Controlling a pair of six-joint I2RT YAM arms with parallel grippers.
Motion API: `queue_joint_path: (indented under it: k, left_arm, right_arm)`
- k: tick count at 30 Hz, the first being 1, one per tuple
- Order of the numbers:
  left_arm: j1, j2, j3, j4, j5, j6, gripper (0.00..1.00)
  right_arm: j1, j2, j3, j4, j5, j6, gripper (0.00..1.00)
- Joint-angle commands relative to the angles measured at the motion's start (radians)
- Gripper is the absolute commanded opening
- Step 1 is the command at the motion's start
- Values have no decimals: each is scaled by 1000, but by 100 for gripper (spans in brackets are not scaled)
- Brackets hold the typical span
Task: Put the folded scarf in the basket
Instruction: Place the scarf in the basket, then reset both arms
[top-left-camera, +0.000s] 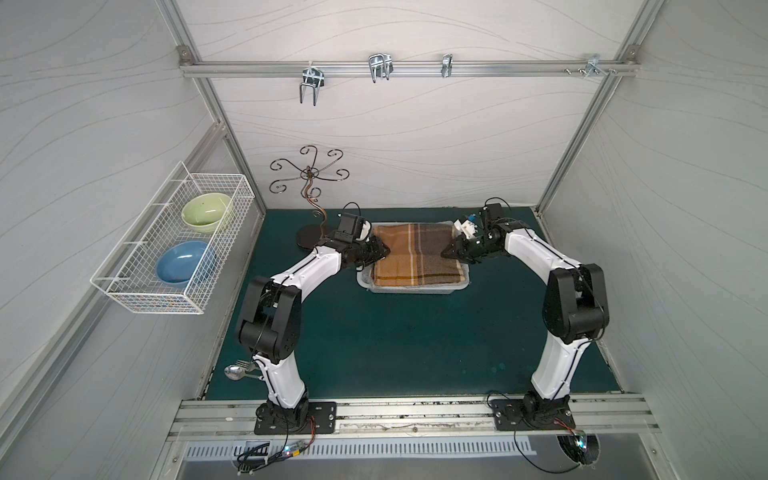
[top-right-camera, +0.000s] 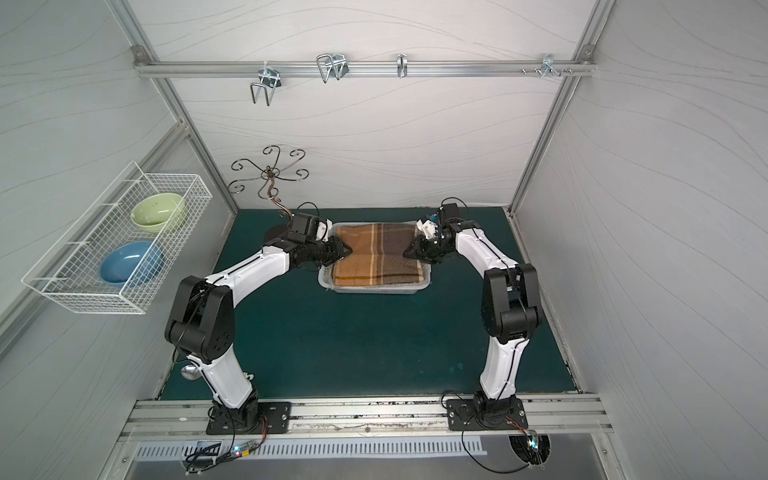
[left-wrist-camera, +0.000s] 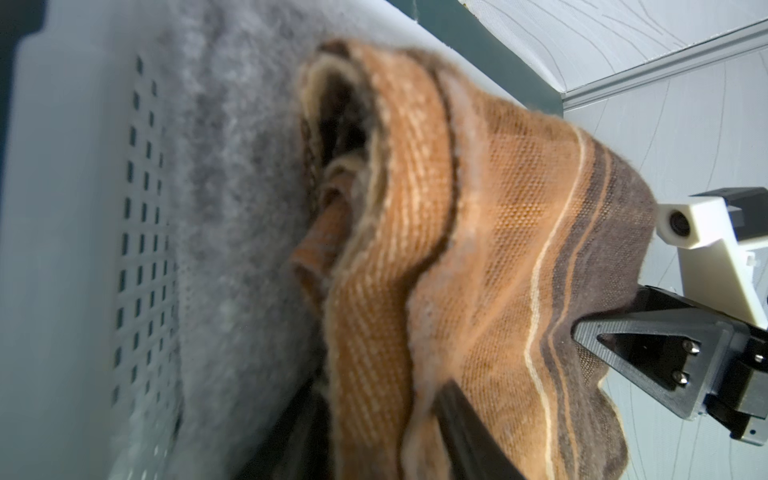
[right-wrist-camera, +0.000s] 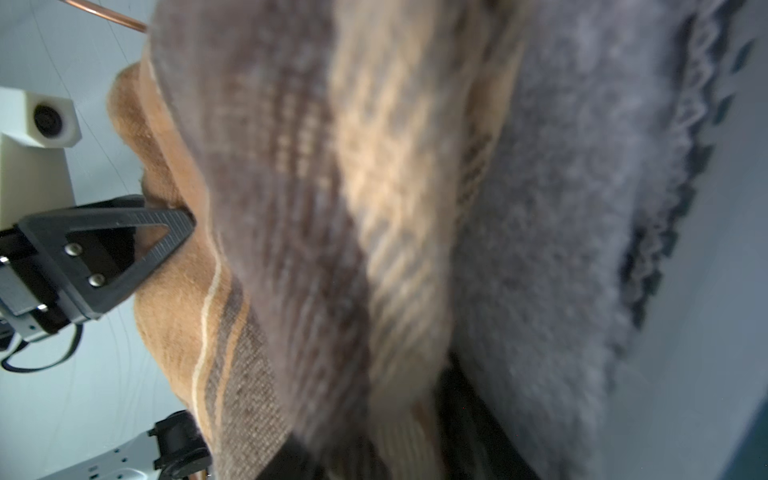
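Both top views are showing us the green mat filling the floor of the cell. Beside it, on the left wall, a wire rack is carrying a green bowl and a blue bowl.

Toward the back of the mat the basket is sitting between our two arms. The scarf is lying folded inside it, on a grey lining, and is filling it almost rim to rim.

Our left gripper is reaching over the basket's left rim onto the scarf's left edge. Our right gripper is doing the same at the right edge.

From the left wrist we are seeing the left jaws standing partly apart, with one finger over the scarf's edge and one under it. The right wrist view is blurring the right jaws, which are also straddling the cloth. We cannot tell whether either pair is pinching the scarf or only bracketing it.

A spoon is lying by the left arm's base.
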Motion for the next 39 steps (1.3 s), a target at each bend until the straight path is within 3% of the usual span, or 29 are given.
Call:
queue_joint_path:
  k: [1, 10, 14, 15, 16, 17, 20, 22, 26, 29, 34, 39]
  left_arm:
    - [21, -42, 25, -39, -41, 22, 47]
    - [96, -143, -3, -81, -45, 32, 52]
    - [114, -236, -60, -139, -150, 102, 54]
    - [115, -269, -95, -139, -201, 131, 56]
    - [115, -303, -148, -123, -262, 164, 60]
    - [115, -342, -206, -106, -341, 195, 62]
    - [112, -443, -360, -22, -562, 277, 75]
    - [110, -490, -434, 51, -648, 327, 79]
    - [111, -517, -629, 358, -748, 494, 81]
    - [110, -450, -704, 509, -738, 578, 81]
    - [129, -305, -749, 750, -707, 599, 82]
    - [225, -340, -775, 772, -559, 595, 81]
  right_arm:
    - [-28, -56, -21, -9, 36, -4, 43]
    - [-93, -164, -81, -16, 32, 4, 46]
    - [-138, -260, -162, 9, 37, 22, 47]
    - [-146, -289, -190, 26, 48, 26, 54]
    - [-152, -327, -229, 48, 71, 23, 97]
    - [-153, -367, -268, 74, 126, 16, 99]
    - [-152, -482, -400, 181, 287, 4, 99]
    - [-152, -550, -491, 272, 401, -1, 99]
    - [-141, -622, -713, 582, 391, -200, 99]
    - [-141, -595, -813, 749, 450, -241, 99]
    - [-146, -476, -920, 1025, 503, -272, 99]
    - [-147, -417, -982, 1195, 613, -262, 99]
